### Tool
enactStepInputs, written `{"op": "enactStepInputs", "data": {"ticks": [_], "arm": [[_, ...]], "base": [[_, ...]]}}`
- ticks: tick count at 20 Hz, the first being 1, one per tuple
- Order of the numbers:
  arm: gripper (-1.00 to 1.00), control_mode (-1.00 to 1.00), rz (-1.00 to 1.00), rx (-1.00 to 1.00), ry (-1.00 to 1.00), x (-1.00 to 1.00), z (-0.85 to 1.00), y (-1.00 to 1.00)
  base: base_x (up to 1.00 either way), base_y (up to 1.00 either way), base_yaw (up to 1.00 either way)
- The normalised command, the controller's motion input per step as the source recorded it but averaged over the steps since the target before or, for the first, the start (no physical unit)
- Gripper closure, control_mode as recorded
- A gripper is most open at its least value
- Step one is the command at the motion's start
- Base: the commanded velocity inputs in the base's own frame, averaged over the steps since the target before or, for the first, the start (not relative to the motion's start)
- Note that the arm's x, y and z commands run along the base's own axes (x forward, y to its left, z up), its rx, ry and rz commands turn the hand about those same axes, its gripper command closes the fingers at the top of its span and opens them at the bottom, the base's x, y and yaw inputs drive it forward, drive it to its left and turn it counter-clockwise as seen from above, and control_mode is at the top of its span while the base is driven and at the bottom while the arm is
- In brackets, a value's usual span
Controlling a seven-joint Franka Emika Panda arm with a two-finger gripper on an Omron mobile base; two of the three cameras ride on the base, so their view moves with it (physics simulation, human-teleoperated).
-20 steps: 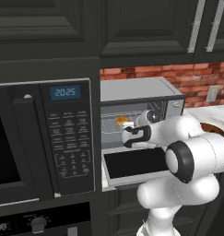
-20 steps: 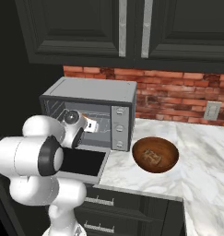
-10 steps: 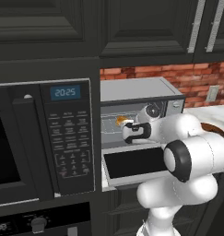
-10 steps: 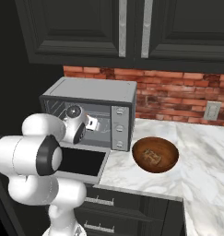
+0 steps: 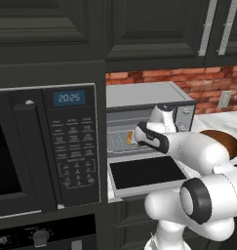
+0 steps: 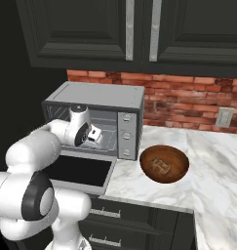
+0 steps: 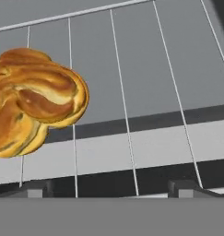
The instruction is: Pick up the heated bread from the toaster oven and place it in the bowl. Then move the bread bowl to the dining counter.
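Here bread (image 7: 35, 101) on toaster oven (image 6: 98, 97) rack, knot-shaped, no clear long axis.

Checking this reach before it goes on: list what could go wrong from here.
1. The bread sits left of the gap between the jaws in the hand view, so closing now would likely miss or clip it.
2. The gripper is low over the wire rack; a fingertip could catch a wire.
3. The arm reaches into the toaster oven above its dropped door; pulling out low could knock that door.
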Motion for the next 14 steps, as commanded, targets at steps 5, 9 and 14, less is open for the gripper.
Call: {"op": "enactStepInputs", "data": {"ticks": [5, 9, 14], "arm": [[-1.0, -1.0, 0.0, 0.02, 0.3, -1.0, -0.26, 0.0], [-1.0, -1.0, 0.0, 0.0, 0.29, -1.0, -0.46, 0.02], [-1.0, -1.0, 0.01, 0.0, -0.04, -0.51, 0.32, 0.16]], "base": [[0.0, 0.0, 0.0], [0.0, 0.0, 0.0], [0.0, 0.0, 0.0]]}}
